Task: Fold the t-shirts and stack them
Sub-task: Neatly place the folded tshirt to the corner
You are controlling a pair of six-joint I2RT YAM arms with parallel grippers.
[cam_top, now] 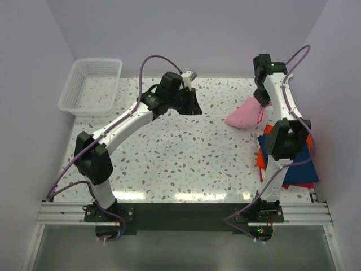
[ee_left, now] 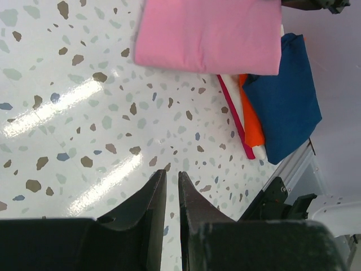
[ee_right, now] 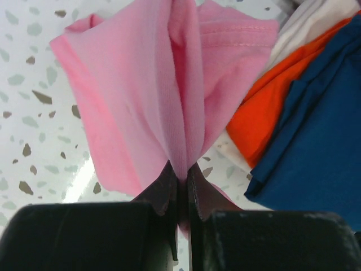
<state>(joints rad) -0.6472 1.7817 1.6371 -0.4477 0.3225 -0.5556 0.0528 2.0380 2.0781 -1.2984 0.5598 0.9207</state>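
Observation:
The light pink t-shirt hangs bunched and partly lifted at the table's right rear, its lower edge resting on the table. My right gripper is shut on a gathered fold of the pink cloth, which rises out from between the jaws of that gripper. Just to the right lies a pile with a folded navy blue t-shirt over an orange-red one; the navy one and the orange-red one show beside the pink cloth. My left gripper hovers over bare table mid-rear, jaws slightly apart, holding nothing.
A white mesh basket stands at the back left corner. The pile of shirts lies at the table's right edge, partly under the right arm. A thin crimson strip and a bit of white cloth peek from under the pile.

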